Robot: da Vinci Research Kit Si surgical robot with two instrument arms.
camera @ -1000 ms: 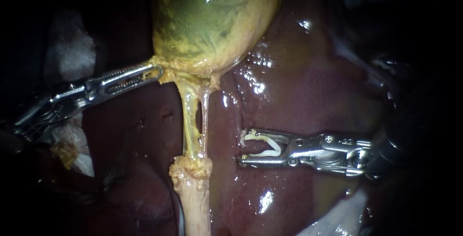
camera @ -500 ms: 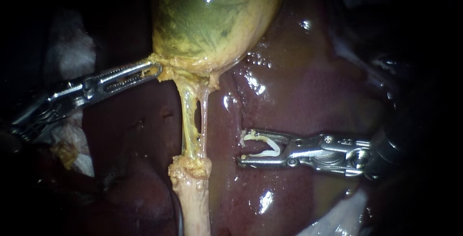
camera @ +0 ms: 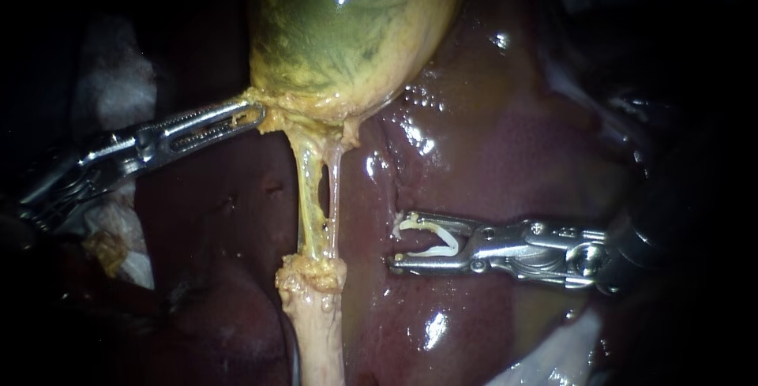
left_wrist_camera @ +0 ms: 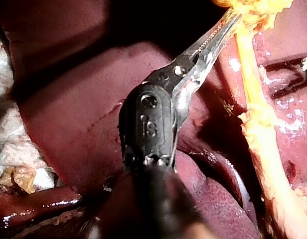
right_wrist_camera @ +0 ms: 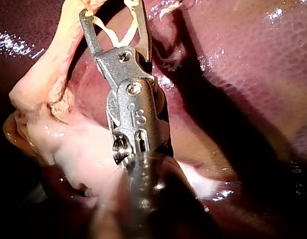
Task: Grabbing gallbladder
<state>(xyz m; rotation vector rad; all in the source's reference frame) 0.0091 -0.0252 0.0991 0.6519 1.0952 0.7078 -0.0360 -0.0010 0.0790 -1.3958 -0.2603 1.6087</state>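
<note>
The gallbladder point(camera: 355, 31), green and yellow, hangs at the top centre over the dark red liver point(camera: 505, 141). My left instrument point(camera: 253, 114) has its long ridged jaws shut on the yellow fringe at the gallbladder's lower left edge; the left wrist view shows its tip point(left_wrist_camera: 233, 15) in that fringe point(left_wrist_camera: 258, 7). Two thin tubes point(camera: 309, 189) run down from the gallbladder to a pale stump point(camera: 314, 315). My right instrument point(camera: 397, 240) lies right of the tubes, apart from them, its jaws spread and holding a white clip point(camera: 434, 240), also seen as a clip point(right_wrist_camera: 118, 30) in the right wrist view.
White gauze point(camera: 118, 78) lies behind the left instrument's shaft, and more gauze point(camera: 553, 358) shows at the lower right. The liver's wet surface surrounds the tubes on both sides.
The left instrument's jaws have stayed shut on the gallbladder's lower edge. The right instrument has stayed where it was.
</note>
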